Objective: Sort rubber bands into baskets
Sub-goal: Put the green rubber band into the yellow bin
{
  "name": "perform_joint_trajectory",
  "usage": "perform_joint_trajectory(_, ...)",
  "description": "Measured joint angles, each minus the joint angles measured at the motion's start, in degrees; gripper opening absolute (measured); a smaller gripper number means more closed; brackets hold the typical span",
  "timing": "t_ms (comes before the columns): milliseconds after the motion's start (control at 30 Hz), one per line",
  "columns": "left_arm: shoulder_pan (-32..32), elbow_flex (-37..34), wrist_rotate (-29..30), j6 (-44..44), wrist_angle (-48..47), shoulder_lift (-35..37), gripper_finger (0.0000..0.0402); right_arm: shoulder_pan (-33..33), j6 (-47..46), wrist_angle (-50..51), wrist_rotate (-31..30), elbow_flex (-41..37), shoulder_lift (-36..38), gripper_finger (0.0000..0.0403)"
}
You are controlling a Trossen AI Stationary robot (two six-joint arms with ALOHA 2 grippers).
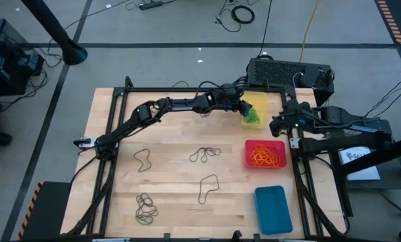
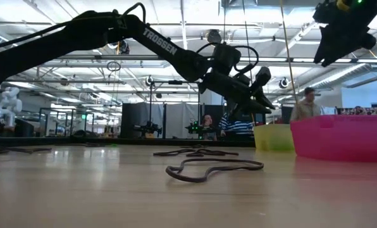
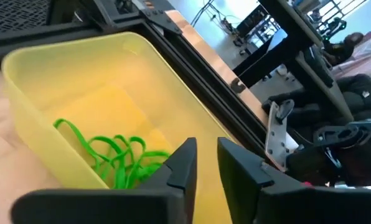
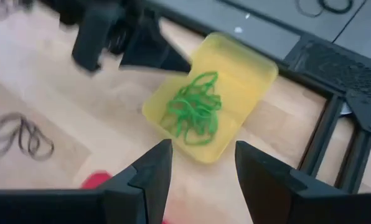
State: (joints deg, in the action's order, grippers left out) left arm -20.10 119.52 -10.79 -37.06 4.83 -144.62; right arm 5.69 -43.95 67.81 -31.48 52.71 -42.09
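I'm looking down on a grey floor (image 1: 187, 27) crossed by dark seam lines, with black cables (image 1: 237, 12) coiled at the far edge and a yellow cable (image 1: 311, 27) running toward the table. Striped hazard tape (image 1: 387, 15) marks the far right corner. From table height I see a big open hall: white ceiling trusses (image 2: 176, 63), bright strip lights (image 2: 183, 25), dark partitions (image 2: 135, 120) along the back, and people (image 2: 305, 104) standing beyond.

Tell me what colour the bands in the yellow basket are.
Green bands, clearest in the right wrist view, lying in the yellow basket.
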Motion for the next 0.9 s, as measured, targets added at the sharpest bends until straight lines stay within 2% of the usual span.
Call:
perform_joint_trajectory(133,-0.73,0.00,-1.62,-0.65,0.02,0.02,0.0104,1.69,3.64,0.03,2.54,0.00,-1.46,0.0169)
perform_joint_trajectory(300,-2.75,-0.02,-12.56,-10.55,-0.75,1.91,0.0126,2.56,7.10,-0.56,3.45,0.00,-2.19,0.0169)
perform_joint_trajectory(433,-4.90,0.00,-18.56,-13.01,-9.09,5.42,0.0127,2.54,9.57,-1.32,5.15,0.00,-2.18,0.0169)
perform_joint_trajectory(533,-5.40,-0.02,-19.52,-8.69,-18.91,9.18,0.0125,2.54,12.19,-2.99,7.11,0.00,-2.20,0.0169)
perform_joint_trajectory(700,-4.85,0.04,-14.30,3.83,-38.55,18.55,0.0115,2.52,15.50,-7.70,7.91,0.00,-2.22,0.0169)
perform_joint_trajectory(900,-4.74,0.04,2.33,20.63,-68.17,27.12,0.0113,2.49,15.65,-16.89,8.05,0.00,-3.14,0.0169)
